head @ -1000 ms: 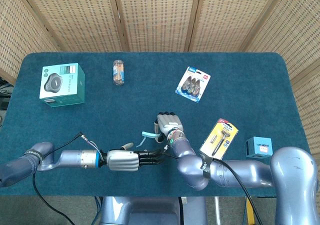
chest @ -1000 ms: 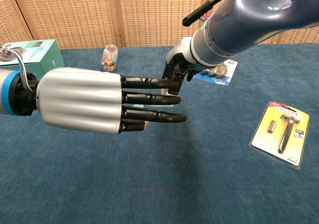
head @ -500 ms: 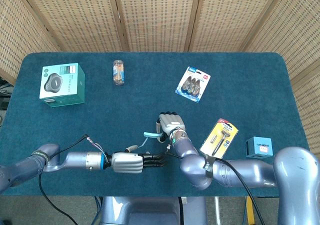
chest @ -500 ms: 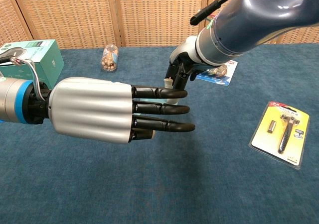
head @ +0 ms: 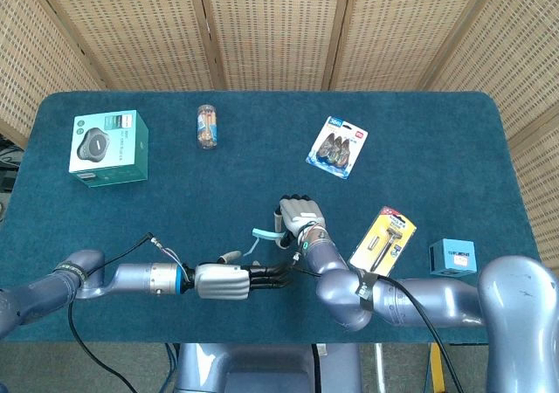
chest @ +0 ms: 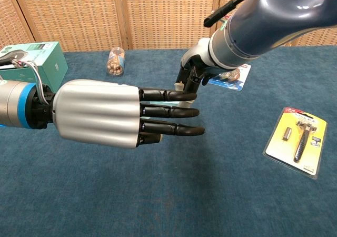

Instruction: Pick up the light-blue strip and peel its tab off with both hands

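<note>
The light-blue strip [head: 260,234] hangs off the table, pinched at one end by my right hand [head: 299,214]. In the chest view that right hand [chest: 191,75] points down and only a pale sliver of the strip [chest: 178,105] shows between my left fingers. My left hand [head: 225,281] reaches in from the left with its fingers [head: 272,275] stretched straight, just below and beside the strip's loose end. In the chest view the left hand [chest: 100,113] fills the foreground, and I see nothing held in it.
A teal box [head: 109,147] sits at the far left and a small jar [head: 206,126] lies to its right. A blue blister card [head: 338,147] lies at the back right. A yellow razor pack [head: 383,240] and a small blue box [head: 452,256] are near my right arm.
My left hand has barely moved, its fingertips still just below and beside the strip. The right hand has stayed almost still with the strip.
</note>
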